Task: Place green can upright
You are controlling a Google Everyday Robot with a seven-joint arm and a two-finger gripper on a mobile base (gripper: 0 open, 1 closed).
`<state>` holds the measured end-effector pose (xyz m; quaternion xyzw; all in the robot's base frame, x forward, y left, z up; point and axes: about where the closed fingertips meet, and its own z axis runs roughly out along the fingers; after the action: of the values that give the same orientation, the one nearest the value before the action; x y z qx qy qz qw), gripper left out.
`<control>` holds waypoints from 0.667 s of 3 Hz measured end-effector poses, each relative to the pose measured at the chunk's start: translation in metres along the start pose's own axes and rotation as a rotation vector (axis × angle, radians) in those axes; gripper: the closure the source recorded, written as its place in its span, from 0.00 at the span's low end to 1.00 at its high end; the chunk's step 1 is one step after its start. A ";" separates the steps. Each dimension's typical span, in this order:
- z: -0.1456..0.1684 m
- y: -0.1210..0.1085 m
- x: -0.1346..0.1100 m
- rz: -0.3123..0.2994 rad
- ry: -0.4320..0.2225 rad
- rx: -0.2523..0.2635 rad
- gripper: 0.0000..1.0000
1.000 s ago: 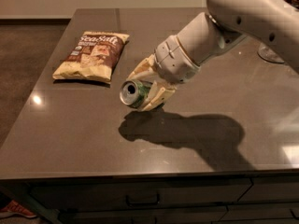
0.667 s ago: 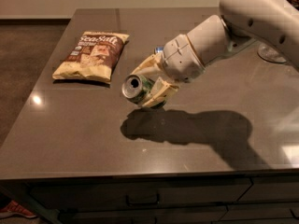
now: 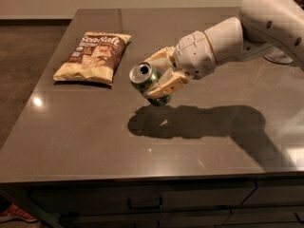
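The green can (image 3: 146,81) is held in the air above the middle of the dark table (image 3: 95,132). It is tilted on its side, with its silver top facing the camera and to the left. My gripper (image 3: 159,77) comes in from the right and is shut on the can, one cream finger above it and one finger (image 3: 166,85) below. The can's shadow falls on the table just beneath it.
A bag of sea salt chips (image 3: 92,56) lies flat on the table to the left of the can. The table's front edge runs along the bottom, with drawers under it. My white arm (image 3: 247,27) spans the right side.
My gripper has carried the can up and slightly back over the table. The can's top now faces up more.
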<state>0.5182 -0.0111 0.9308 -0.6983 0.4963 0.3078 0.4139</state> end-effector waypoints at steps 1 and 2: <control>-0.005 -0.003 -0.002 0.068 -0.067 0.036 1.00; -0.006 0.000 -0.004 0.160 -0.162 0.109 1.00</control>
<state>0.5170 -0.0147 0.9372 -0.6055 0.5314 0.3679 0.4643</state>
